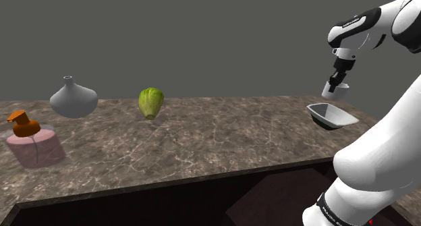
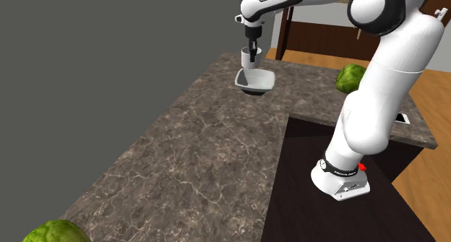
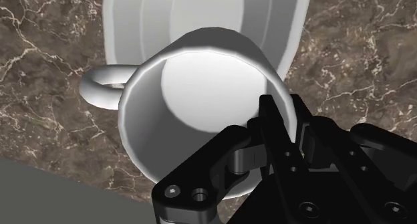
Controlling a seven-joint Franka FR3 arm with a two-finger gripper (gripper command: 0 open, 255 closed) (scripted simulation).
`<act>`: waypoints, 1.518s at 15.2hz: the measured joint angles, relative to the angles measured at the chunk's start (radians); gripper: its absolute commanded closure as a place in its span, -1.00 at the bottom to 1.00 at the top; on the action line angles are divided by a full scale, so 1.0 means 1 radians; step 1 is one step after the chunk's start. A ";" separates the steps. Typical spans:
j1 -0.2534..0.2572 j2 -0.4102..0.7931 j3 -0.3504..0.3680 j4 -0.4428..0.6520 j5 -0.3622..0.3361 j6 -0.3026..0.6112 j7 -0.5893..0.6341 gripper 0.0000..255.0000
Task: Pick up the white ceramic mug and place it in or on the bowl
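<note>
A white mug (image 1: 335,91) hangs upright in the air, just above a white bowl (image 1: 330,115) on the dark marble counter (image 1: 202,144) at the shoulder view's right. My black gripper (image 1: 335,81) is shut on the mug's rim, one finger inside the wall and one outside. In the second exterior view the mug (image 2: 250,57) and gripper (image 2: 252,50) sit over the far side of the bowl (image 2: 255,80). The wrist view looks down into the mug (image 3: 194,89), its handle pointing away from the gripper (image 3: 286,120), with the bowl (image 3: 200,15) beneath and partly covered by it.
On the counter stand a grey vase (image 1: 73,98), a green lettuce head (image 1: 151,102) and a pink soap dispenser (image 1: 34,142) with an orange pump. A grey wall runs behind. The counter's front edge drops to a dark recess near my stand (image 2: 341,179).
</note>
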 measured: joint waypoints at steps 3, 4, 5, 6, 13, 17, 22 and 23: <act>-0.039 0.023 -0.041 0.039 0.015 -0.015 -0.086 1.00; -0.046 0.025 -0.047 0.035 0.017 -0.008 -0.100 1.00; -0.050 0.032 -0.051 0.029 0.021 0.004 -0.110 1.00; -0.052 0.035 -0.053 0.016 0.023 0.019 -0.114 1.00; -0.058 0.065 -0.056 -0.046 0.041 0.107 -0.127 1.00; -0.061 0.087 -0.057 -0.083 0.055 0.161 -0.134 1.00; -0.065 0.113 -0.056 -0.111 0.072 0.211 -0.145 1.00; -0.064 0.113 -0.056 -0.114 0.072 0.213 -0.144 1.00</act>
